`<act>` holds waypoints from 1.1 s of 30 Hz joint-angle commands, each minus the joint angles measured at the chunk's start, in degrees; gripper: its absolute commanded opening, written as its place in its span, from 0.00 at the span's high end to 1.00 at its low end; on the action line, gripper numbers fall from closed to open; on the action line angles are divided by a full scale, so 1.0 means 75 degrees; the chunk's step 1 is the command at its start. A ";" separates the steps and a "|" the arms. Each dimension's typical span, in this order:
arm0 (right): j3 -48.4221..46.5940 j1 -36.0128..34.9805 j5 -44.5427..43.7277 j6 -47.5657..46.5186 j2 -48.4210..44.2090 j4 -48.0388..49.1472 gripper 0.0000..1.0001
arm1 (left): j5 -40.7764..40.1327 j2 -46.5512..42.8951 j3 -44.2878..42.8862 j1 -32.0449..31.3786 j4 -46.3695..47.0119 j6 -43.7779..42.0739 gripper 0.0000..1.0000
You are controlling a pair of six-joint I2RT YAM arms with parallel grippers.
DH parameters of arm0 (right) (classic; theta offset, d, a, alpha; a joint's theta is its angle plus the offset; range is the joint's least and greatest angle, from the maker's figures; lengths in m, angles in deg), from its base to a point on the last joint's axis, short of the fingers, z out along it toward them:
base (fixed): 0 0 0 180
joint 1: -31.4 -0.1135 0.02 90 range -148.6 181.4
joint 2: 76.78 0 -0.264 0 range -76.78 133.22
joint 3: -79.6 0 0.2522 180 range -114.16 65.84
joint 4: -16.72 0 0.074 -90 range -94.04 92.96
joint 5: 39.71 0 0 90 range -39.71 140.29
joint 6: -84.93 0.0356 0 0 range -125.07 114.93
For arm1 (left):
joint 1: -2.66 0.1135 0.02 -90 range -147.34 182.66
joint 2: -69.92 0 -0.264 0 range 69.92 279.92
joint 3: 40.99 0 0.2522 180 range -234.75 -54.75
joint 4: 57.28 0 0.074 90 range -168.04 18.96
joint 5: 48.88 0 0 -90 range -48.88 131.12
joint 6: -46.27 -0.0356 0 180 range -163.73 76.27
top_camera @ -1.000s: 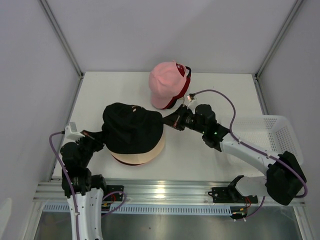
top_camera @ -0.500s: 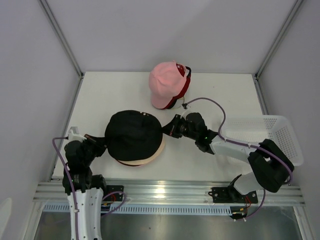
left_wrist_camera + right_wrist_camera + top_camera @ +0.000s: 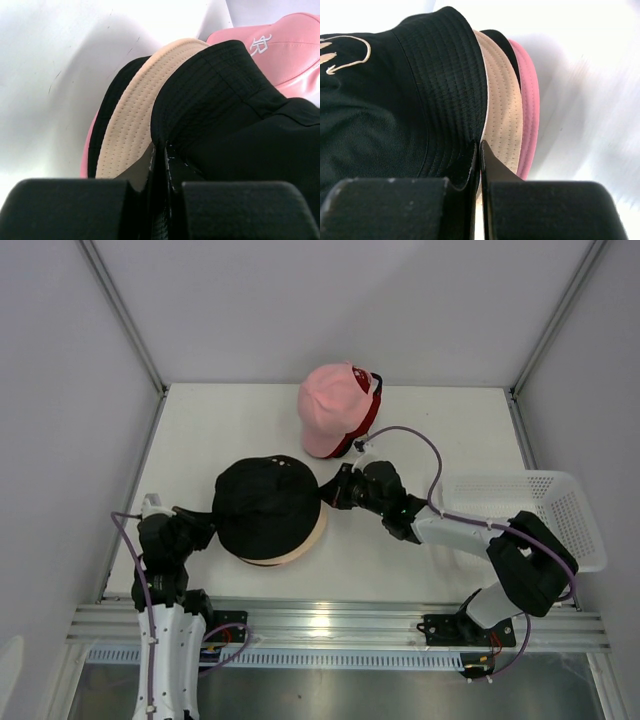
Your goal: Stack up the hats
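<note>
Black-topped hat stack [image 3: 268, 510], pink cap [image 3: 332, 405] apart

A black bucket hat [image 3: 265, 508] sits on a cream hat [image 3: 318, 531] near the front of the bench [image 3: 230, 425]. The left pincer [image 3: 207, 531] meets the black brim's left edge, and the right pincer [image 3: 335, 491] meets its right edge. Behind them, apart, a pink baseball cap [image 3: 330, 405] lies over a red cap [image 3: 369, 418]. A white mesh basket [image 3: 572, 508] stands at the right.

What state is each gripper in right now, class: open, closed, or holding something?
Left gripper: closed, pinching the brim of the black hat.
Right gripper: closed, pinching the same hat's brim on the opposite side.
</note>
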 commanded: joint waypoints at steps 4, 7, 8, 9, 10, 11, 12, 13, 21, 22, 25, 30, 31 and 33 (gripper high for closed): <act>-0.0687 0.0242 -0.0671 -0.0856 0.0510 -0.1205 1.00 | -0.0846 0.0209 0.0541 0.0033 0.0025 -0.0721 0.75; -0.0934 0.0301 -0.0459 -0.0821 0.0745 -0.1334 1.00 | -0.0683 0.0244 0.0143 0.0045 0.0248 -0.1038 0.60; -0.1086 0.0336 -0.0401 -0.0890 0.0803 -0.1358 1.00 | -0.0531 0.0256 -0.0067 0.0033 0.0214 -0.1189 0.57; -0.1192 0.0336 -0.0366 -0.0926 0.0850 -0.1428 1.00 | -0.0472 0.0256 -0.0185 0.0033 0.0133 -0.1249 0.47; -0.1448 0.0359 -0.0273 -0.0984 0.0967 -0.1510 0.99 | -0.0448 0.0244 -0.0488 0.0033 -0.0158 -0.1389 0.43; -0.1601 0.0394 -0.0190 -0.1043 0.1026 -0.1568 0.97 | -0.0471 0.0232 -0.0851 0.0045 -0.0312 -0.1471 0.39; -0.1742 0.0406 -0.0120 -0.1194 0.1084 -0.1731 0.96 | -0.0552 0.0221 -0.1203 0.0033 -0.0464 -0.1519 0.29; -0.1906 0.0441 -0.0050 -0.1277 0.1213 -0.1814 0.94 | -0.0646 0.0221 -0.1380 0.0033 -0.0744 -0.1577 0.21; -0.3931 0.0594 0.0736 -0.2636 0.1881 -0.2810 0.74 | -0.1771 0.1109 -0.3208 0.0068 -0.0900 -0.2081 0.06; -0.4086 0.0606 0.0829 -0.2881 0.1940 -0.2846 0.74 | -0.1795 0.1285 -0.3280 0.0080 -0.0830 -0.2070 0.06; -0.4437 0.0710 0.1435 -0.3070 0.2233 -0.2590 0.75 | -0.1177 0.1930 -0.3327 0.0442 -0.0292 -0.2011 0.08; -0.5176 0.0793 0.2458 -0.3047 0.3040 -0.2178 0.80 | 0.0628 0.2949 -0.3082 0.1333 0.0563 -0.1789 0.09; -0.5479 0.0793 0.2679 -0.3024 0.3181 -0.2213 0.81 | 0.1129 0.3009 -0.3000 0.1392 0.0682 -0.1719 0.09; -0.5727 0.0770 0.2938 -0.2872 0.3474 -0.2295 0.82 | 0.1671 0.3056 -0.2684 0.1544 0.1125 -0.1636 0.08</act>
